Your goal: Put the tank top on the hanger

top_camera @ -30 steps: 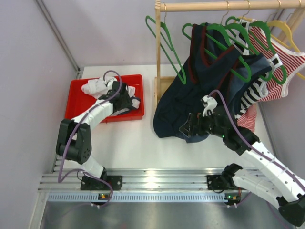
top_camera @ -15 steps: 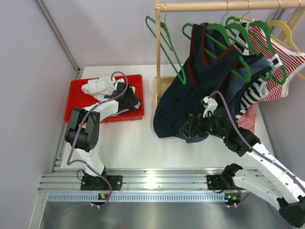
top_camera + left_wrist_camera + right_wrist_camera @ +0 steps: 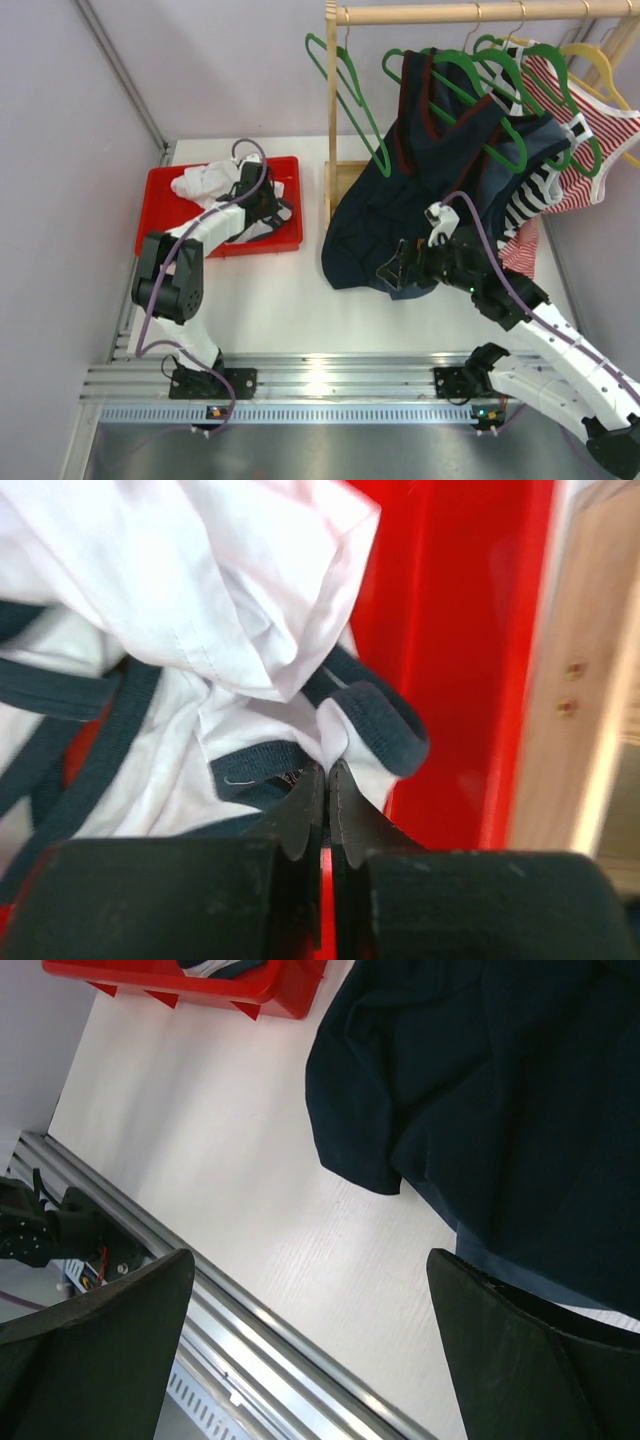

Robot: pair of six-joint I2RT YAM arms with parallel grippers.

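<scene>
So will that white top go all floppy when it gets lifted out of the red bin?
Probably floppy: the top lies crumpled in soft folds in the bin, so it should dangle from wherever it's held. Likely light, being thin cloth. The left tool pinches only its edge, so it might slip out.

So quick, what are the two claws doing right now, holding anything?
Left gripper: closed, pinching the tank top at its edge, in the red bin.
Right gripper: open, holding nothing.
</scene>
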